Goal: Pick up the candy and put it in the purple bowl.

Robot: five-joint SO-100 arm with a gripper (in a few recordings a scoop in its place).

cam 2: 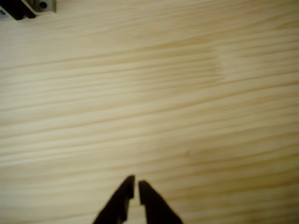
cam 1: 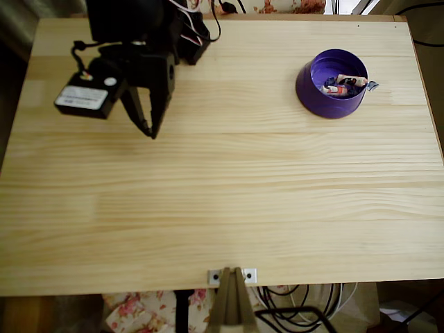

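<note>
Claw closed, empty, above table

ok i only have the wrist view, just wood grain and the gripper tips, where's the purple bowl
Observer: In the overhead view the purple bowl stands at the table's upper right, far from the gripper, which is at the upper left.
Operator: any candy left out on the table
Observer: None that I can see on the wood; wrapped candy lies inside the bowl, and a bluish wrapper end pokes over its right rim.
Operator: is the gripper carrying anything
Observer: No, from overhead its fingers meet at a point above bare table, with nothing between them.
</note>
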